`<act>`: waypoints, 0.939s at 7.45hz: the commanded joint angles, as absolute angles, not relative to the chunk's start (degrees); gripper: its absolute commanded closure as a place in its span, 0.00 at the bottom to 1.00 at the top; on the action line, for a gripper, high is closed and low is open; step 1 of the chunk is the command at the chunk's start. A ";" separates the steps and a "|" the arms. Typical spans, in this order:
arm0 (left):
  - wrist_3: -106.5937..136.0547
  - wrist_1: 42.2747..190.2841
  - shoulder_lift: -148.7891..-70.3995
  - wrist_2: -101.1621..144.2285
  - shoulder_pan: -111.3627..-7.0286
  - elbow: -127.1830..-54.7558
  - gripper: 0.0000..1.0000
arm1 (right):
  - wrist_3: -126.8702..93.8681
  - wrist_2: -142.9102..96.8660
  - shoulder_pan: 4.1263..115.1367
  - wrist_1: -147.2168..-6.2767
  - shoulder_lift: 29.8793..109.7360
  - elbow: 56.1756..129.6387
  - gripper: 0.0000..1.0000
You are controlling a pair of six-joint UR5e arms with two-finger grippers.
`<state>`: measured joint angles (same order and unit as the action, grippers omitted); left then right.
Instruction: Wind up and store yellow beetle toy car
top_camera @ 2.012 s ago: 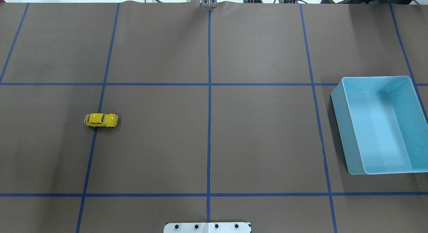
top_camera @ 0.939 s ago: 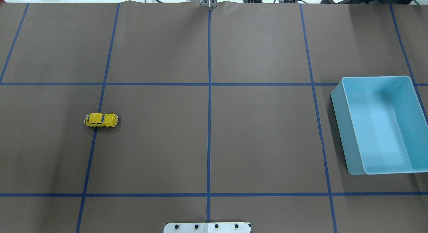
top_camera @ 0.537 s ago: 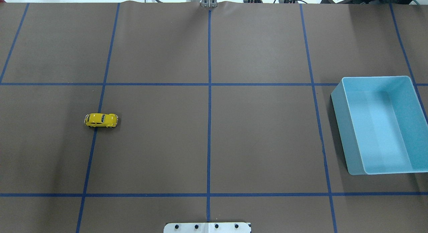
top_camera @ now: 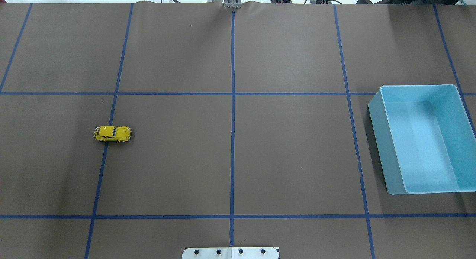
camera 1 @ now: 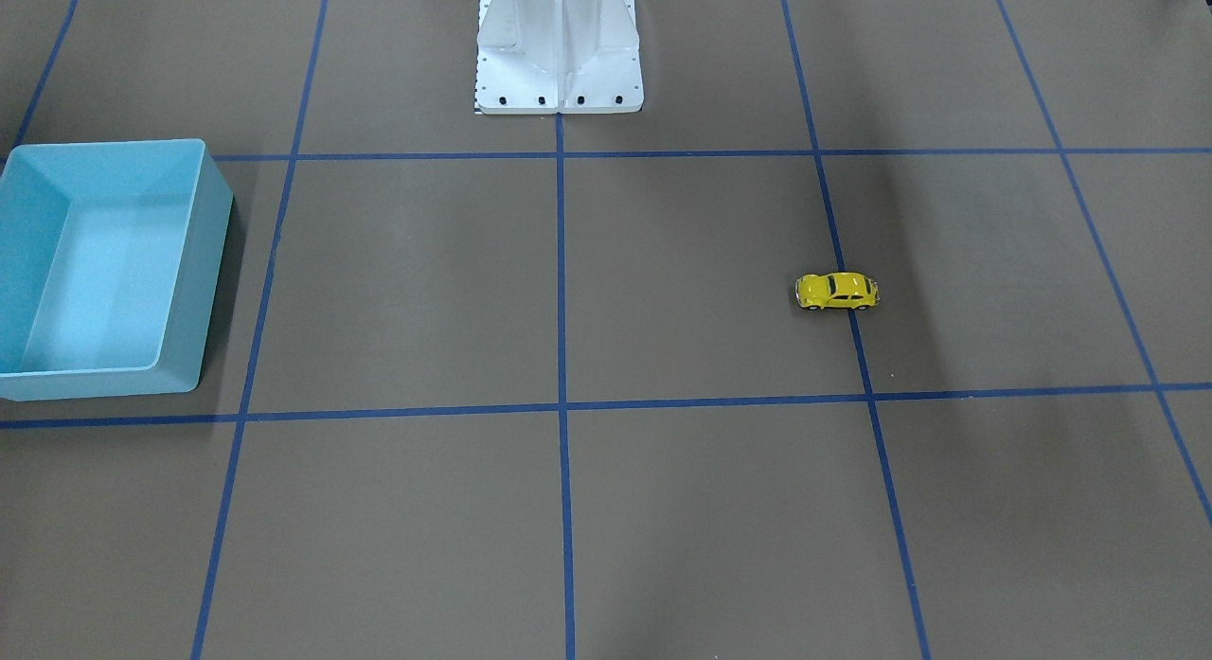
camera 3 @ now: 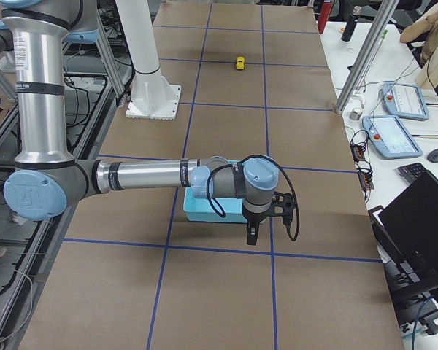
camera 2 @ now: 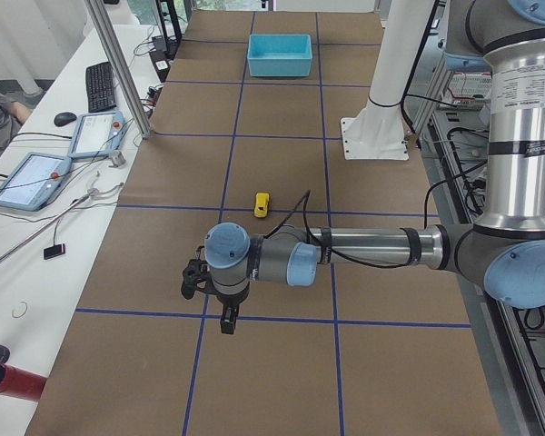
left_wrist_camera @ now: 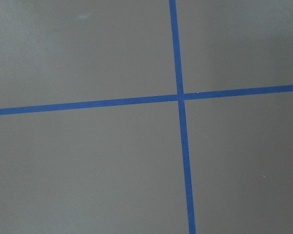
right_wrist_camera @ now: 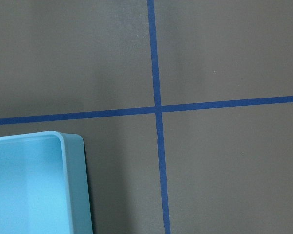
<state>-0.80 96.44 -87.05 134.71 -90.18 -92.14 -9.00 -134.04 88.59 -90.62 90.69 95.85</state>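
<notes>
The yellow beetle toy car (top_camera: 112, 133) stands on its wheels on the brown table cover, on the left half, over a blue tape line; it also shows in the front-facing view (camera 1: 837, 292) and both side views (camera 2: 262, 203) (camera 3: 240, 63). The light blue bin (top_camera: 378, 147) stands empty at the far right (camera 1: 212, 291). My left gripper (camera 2: 227, 320) hangs above the table well to the car's left, fingers down; I cannot tell if it is open. My right gripper (camera 3: 252, 235) hangs beyond the bin's outer side (right_wrist_camera: 80, 195); I cannot tell its state either.
The robot's white base plate (top_camera: 230, 252) sits at the table's near middle edge (camera 1: 559, 44). Blue tape lines mark a grid on the cover. Tablets, a keyboard and a metal post (camera 2: 118, 73) stand along the operators' side.
</notes>
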 commanded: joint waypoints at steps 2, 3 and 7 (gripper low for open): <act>-1.58 96.95 -86.75 135.00 -90.09 -92.81 0.00 | -9.05 -133.95 88.59 -90.62 90.53 95.89 0.00; -1.50 96.94 -86.84 135.35 -90.09 -92.73 0.00 | -9.05 -133.95 88.59 -90.62 90.44 95.89 0.00; -6.67 96.42 -86.75 136.22 -88.86 -95.27 0.00 | -9.05 -133.95 88.59 -90.62 89.91 95.89 0.00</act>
<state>-4.98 96.64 -86.79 135.61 -89.14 -94.23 -9.05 -133.95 88.59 -90.62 90.17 95.89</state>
